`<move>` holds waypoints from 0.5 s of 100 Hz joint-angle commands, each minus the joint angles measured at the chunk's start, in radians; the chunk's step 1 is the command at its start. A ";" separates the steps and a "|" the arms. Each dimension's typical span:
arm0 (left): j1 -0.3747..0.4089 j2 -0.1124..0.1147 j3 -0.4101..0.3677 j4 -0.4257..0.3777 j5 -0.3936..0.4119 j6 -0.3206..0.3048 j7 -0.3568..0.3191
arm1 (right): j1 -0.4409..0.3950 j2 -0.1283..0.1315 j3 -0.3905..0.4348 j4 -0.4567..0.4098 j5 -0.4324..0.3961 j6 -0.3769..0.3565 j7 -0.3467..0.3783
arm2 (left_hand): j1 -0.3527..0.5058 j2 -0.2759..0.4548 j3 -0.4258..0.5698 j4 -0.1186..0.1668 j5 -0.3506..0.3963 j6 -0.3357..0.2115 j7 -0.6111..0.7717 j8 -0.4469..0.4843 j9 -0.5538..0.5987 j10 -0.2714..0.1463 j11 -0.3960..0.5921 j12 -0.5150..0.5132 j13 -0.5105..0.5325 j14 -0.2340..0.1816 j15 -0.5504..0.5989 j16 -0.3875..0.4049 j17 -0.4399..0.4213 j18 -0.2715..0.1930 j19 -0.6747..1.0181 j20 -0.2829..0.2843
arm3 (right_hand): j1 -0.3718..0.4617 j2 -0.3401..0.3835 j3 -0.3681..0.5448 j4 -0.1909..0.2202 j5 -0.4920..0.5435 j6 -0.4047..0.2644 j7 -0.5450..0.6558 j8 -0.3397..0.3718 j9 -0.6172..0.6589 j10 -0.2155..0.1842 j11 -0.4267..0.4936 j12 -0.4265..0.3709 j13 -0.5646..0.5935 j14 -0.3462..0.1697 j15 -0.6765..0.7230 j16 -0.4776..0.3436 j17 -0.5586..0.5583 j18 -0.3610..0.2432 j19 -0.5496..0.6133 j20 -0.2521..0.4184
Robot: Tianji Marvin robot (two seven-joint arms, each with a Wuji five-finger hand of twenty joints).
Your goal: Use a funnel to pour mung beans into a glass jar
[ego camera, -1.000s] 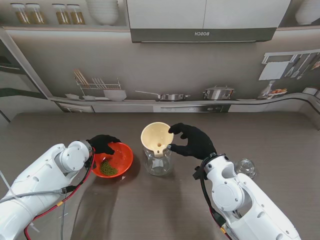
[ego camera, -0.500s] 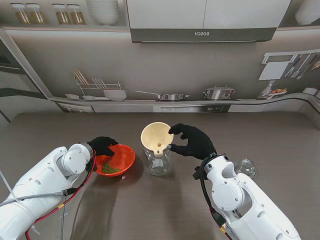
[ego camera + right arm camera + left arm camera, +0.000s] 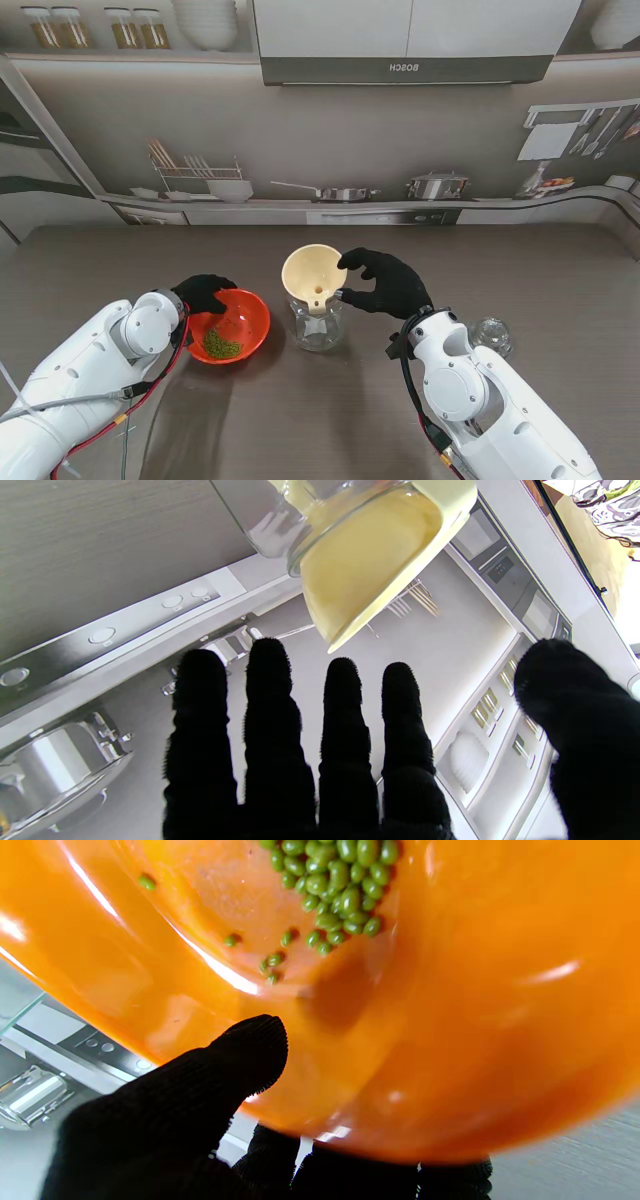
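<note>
An orange bowl (image 3: pixel 252 312) with mung beans (image 3: pixel 221 346) heaped on its nearer side is gripped at its far left rim by my left hand (image 3: pixel 203 291). In the left wrist view the bowl (image 3: pixel 450 1015) fills the picture, its beans (image 3: pixel 340 885) lie inside, and my thumb (image 3: pixel 200 1090) presses on its inner wall. A cream funnel (image 3: pixel 312 272) sits tilted in the mouth of a glass jar (image 3: pixel 316 328) at the table's middle. My right hand (image 3: pixel 388 283) hovers just right of the funnel with its fingers (image 3: pixel 270 705) spread. The funnel (image 3: pixel 365 565) and the jar (image 3: pixel 270 520) lie beyond them.
A small glass lid (image 3: pixel 490 335) lies on the table to the right of my right forearm. A kitchen backdrop with a shelf of pots and a dish rack (image 3: pixel 200 175) runs behind the table's far edge.
My left arm has shifted slightly with the bowl, which tipped and swung a little; the beans slid to the bowl's nearer side. The right hand, funnel and jar have stayed put.
</note>
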 commanded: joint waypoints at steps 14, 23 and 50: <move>0.012 -0.003 -0.014 -0.018 0.011 0.008 -0.013 | -0.002 -0.003 -0.003 -0.001 0.002 0.001 0.019 | -0.027 -0.051 0.007 -0.035 -0.006 0.038 -0.003 -0.017 -0.019 0.016 0.029 0.006 0.038 0.000 0.035 -0.002 0.017 0.000 0.037 0.032 | -0.012 0.019 0.023 0.000 -0.001 0.005 0.006 -0.006 0.007 0.000 -0.003 0.005 0.025 -0.021 0.002 0.002 0.001 0.011 0.021 -0.011; 0.010 -0.002 -0.014 -0.018 0.014 0.008 -0.016 | -0.003 -0.002 -0.002 -0.002 0.004 0.002 0.022 | -0.020 -0.054 0.017 -0.038 0.049 0.054 0.043 0.010 0.018 0.010 0.096 0.069 0.072 -0.018 0.087 0.011 0.049 -0.013 0.076 0.036 | -0.011 0.019 0.023 0.000 0.000 0.005 0.006 -0.006 0.007 0.000 -0.004 0.005 0.026 -0.020 0.003 0.002 0.002 0.011 0.022 -0.011; -0.014 -0.004 0.022 0.004 0.018 0.029 -0.020 | -0.003 -0.002 -0.001 -0.002 0.007 0.004 0.024 | 0.073 -0.100 -0.024 -0.122 0.214 0.027 0.337 0.277 0.209 -0.041 0.223 0.540 0.213 -0.062 0.210 0.018 0.176 -0.021 0.204 0.003 | -0.013 0.023 0.021 0.000 0.003 0.005 0.006 -0.006 0.010 0.000 -0.004 0.005 0.026 -0.019 0.002 0.003 0.002 0.010 0.022 -0.012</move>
